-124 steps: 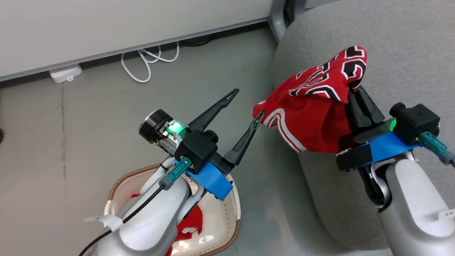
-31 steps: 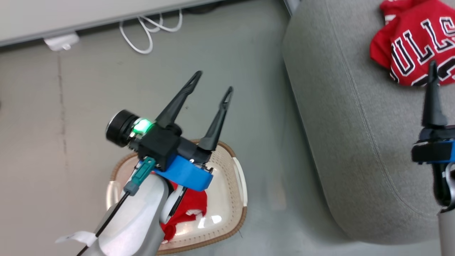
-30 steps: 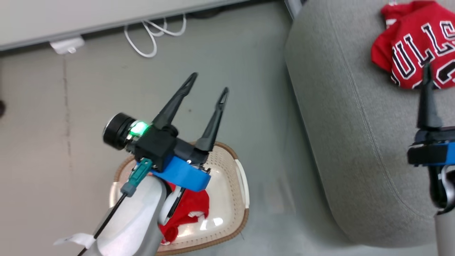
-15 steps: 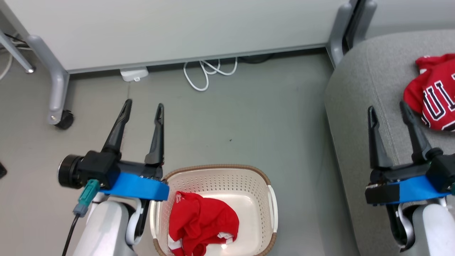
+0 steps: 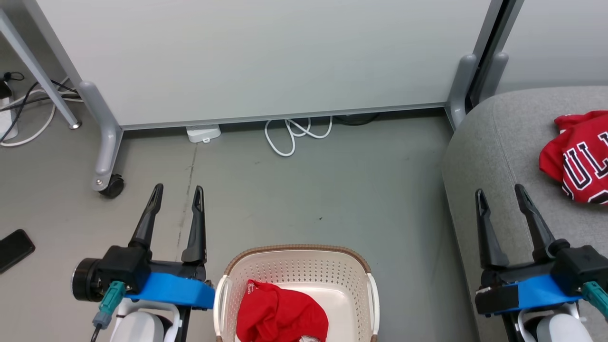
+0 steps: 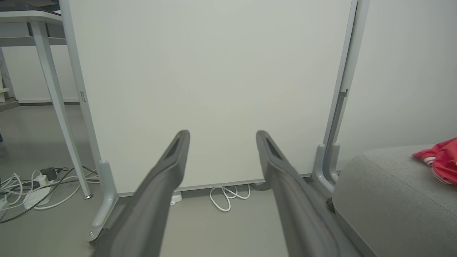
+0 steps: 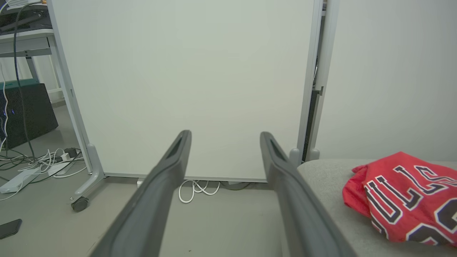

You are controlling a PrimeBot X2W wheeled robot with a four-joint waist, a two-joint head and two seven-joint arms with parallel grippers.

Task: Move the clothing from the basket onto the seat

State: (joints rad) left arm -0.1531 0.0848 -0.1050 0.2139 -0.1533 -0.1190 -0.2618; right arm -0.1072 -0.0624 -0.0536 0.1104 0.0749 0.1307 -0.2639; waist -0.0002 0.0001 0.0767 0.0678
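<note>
Since the earliest picture the jersey (image 5: 577, 156) has left the right tool (image 5: 499, 191). Then it hung from closed fingers above the sofa (image 5: 498, 142); now it lies crumpled on the seat at the far right, lettering up, clear of the tool. The head camera has also swung round, so the shift of the whole view is not a move of the things. Both arms have drawn back to their resting places.

The right tool stands near the sofa's left edge, its two fingers spread wide with nothing between them. The left tool (image 5: 178, 190) sits over the floor (image 5: 332, 190) just left of the basket (image 5: 297, 249), spread equally wide and empty.

The basket stands on the floor at the near middle, between the two arms. A second red garment (image 5: 280, 316), probably the shorts, is bunched in its bottom, towards the left wall.

I judge the task about half done: one piece is on the seat and one is left in the basket. What remains is to reach down into the basket, take the red garment, and carry it right to the sofa beside the jersey.
</note>
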